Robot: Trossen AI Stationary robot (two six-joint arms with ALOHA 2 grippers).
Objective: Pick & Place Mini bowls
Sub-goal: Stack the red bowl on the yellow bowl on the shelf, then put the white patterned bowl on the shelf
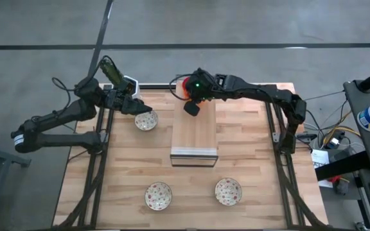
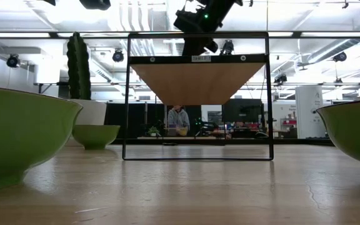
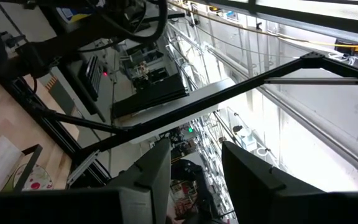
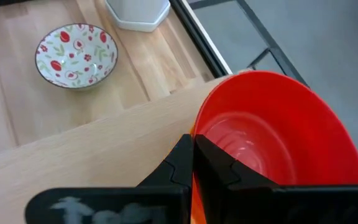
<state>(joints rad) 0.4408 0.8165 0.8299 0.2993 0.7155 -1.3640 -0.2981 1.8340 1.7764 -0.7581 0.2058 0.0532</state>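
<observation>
My right gripper (image 1: 191, 96) is shut on a red mini bowl (image 4: 278, 130) over the far left corner of the raised wooden shelf (image 1: 194, 131). A sliver of orange (image 4: 196, 208) shows under the fingers. Three white patterned mini bowls rest on the table: one beside the shelf's left (image 1: 146, 120) and two near the front (image 1: 158, 196) (image 1: 228, 191). My left gripper (image 3: 194, 149) hangs open and raised at the far left, above the first patterned bowl, with nothing between its fingers. My right gripper pinches the red bowl's near rim (image 4: 197, 134) between its two fingers, one finger on the outer wall and one inside. The fingers slant down from the table's right side. The bowl tilts, its hollow toward the wrist; I cannot tell whether it touches the shelf.
A white pot with a green cactus (image 1: 117, 77) stands at the table's far left corner, close to my left gripper. The shelf's black frame (image 2: 197, 156) stands mid-table. Bare tabletop lies between the shelf and the two front bowls.
</observation>
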